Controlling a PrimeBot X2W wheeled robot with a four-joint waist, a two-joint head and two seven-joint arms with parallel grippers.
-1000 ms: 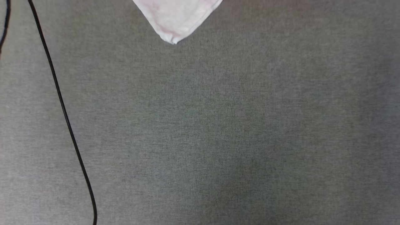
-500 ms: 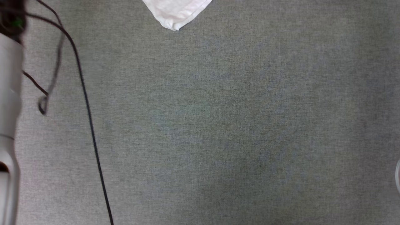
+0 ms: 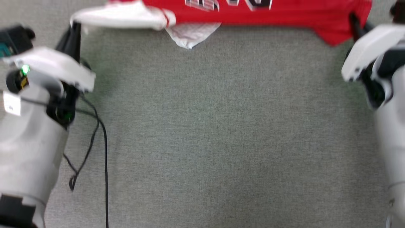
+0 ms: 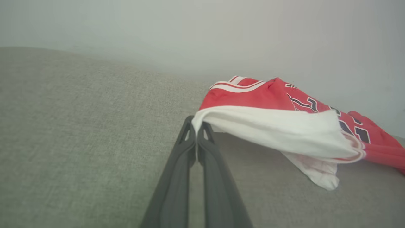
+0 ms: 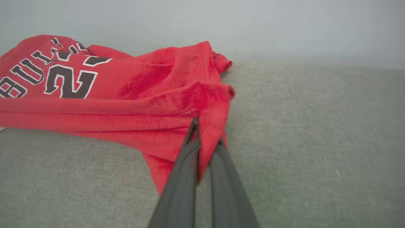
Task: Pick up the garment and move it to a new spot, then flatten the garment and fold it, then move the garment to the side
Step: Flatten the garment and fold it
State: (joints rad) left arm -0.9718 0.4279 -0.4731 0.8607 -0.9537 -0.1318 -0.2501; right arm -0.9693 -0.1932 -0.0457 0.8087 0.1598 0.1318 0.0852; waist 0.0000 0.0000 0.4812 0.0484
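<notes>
**Garment held at two edges over the grey surface.** The garment stretches across the far part of the surface, red body to the right and white sleeve to the left. The left pincer, over the surface's far left, is clenched on the sleeve's edge. In the left wrist view its fingertips meet with white cloth pinched between them. The right pincer, over the surface's far right, is clenched on a red edge, and the fabric bunches around its tips. Black, white-outlined lettering faces up. A second white flap hangs down to the surface. A black cable hangs from the left arm over the surface's left part. A pale wall rises behind the surface.
</notes>
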